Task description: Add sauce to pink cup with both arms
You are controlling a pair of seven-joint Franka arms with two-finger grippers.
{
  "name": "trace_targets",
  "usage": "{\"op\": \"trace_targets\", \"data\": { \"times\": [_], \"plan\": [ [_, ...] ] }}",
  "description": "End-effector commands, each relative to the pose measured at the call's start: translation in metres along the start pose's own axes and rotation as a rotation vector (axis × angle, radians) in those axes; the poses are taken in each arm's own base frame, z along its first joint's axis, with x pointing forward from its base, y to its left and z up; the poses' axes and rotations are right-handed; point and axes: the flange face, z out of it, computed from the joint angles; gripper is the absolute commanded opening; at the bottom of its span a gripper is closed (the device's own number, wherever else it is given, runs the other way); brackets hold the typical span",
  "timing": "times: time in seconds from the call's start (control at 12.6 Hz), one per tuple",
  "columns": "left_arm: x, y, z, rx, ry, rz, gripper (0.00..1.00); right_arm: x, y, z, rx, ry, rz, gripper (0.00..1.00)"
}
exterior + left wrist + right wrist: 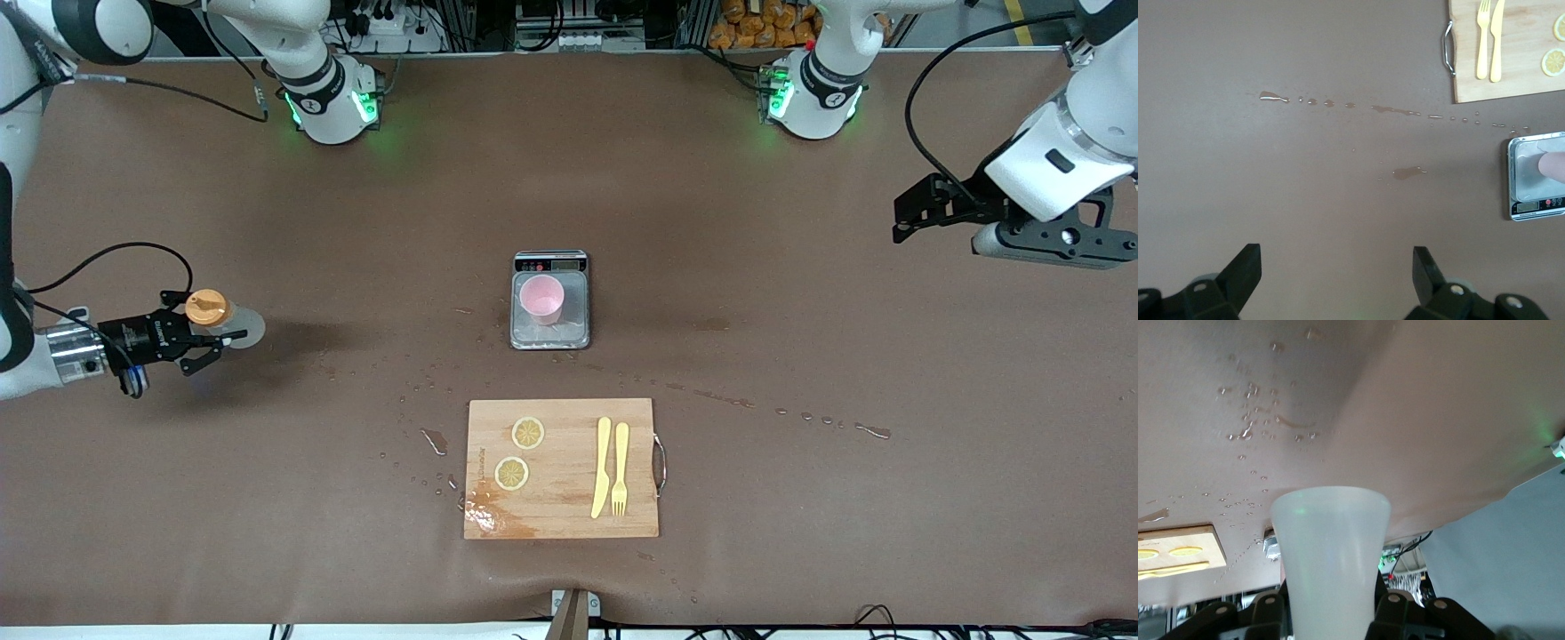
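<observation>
The sauce bottle [222, 320], a translucent whitish tapered squeeze bottle with an orange nozzle cap, is sitting at the mid-left edge of the front view, lifted over the brown matte table [800, 444] at the right arm's end. The right gripper [209, 342] is clamping it, black fingers closed tight on the bottle's body, with the forearm lying almost level. The right wrist view is showing the bottle's smooth base [1331, 567] flaring out between the finger mounts at frame bottom.

The pink cup [542, 299], plain pale-pink tapered plastic, is standing upright at frame centre on the steel plate of the scale [573, 329]. The wooden cutting board [560, 511] is lying lower centre, carrying two lemon slices [528, 433], a yellow knife [602, 467] and a yellow fork [620, 468].

The left gripper [911, 213] is hovering at the upper right over bare table, fingers spread wide, holding nothing. The left wrist view is showing both fingertips [1248, 267] well apart, plus a trail of droplets [1311, 101] across the table.
</observation>
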Motion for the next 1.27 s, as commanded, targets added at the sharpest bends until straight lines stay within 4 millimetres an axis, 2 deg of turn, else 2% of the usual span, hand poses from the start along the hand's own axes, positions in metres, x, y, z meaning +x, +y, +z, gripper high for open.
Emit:
{"op": "trace_targets", "data": {
  "times": [0.0,0.24,0.48,0.64,0.71,0.79,0.87,0.95,1.03,1.19],
  "plan": [
    [0.000,0.008,-0.003,0.026,0.010,-0.001,1.00,0.034,0.015,-0.001,0.041,-0.094,-0.068,0.00],
    [0.000,0.006,-0.003,0.026,0.011,-0.006,1.00,0.085,0.030,0.012,0.066,-0.146,-0.139,0.00],
    [-0.002,0.005,-0.003,0.027,0.005,-0.007,1.00,0.102,0.033,0.016,0.079,-0.138,-0.131,0.00],
    [-0.003,-0.001,-0.004,0.027,0.003,-0.012,1.00,0.120,0.034,0.025,0.088,-0.133,-0.124,0.00],
    [-0.003,-0.004,-0.004,0.029,0.004,-0.007,1.00,0.120,0.033,0.025,0.089,-0.130,-0.127,0.00],
    [-0.002,-0.008,-0.004,0.047,0.005,-0.007,1.00,0.121,0.033,0.026,0.087,-0.130,-0.126,0.11],
    [-0.002,-0.009,-0.003,0.064,0.004,-0.003,1.00,0.123,0.033,0.026,0.089,-0.130,-0.124,0.41],
    [-0.002,-0.010,-0.004,0.067,0.005,-0.003,1.00,0.122,0.031,0.028,0.082,-0.126,-0.116,0.87],
    [-0.003,-0.010,-0.004,0.067,0.005,-0.001,1.00,0.121,0.029,0.027,0.082,-0.118,-0.116,1.00],
    [-0.003,-0.009,-0.005,0.067,0.006,0.023,1.00,0.120,0.030,0.021,0.078,-0.100,-0.120,1.00]
  ]
}}
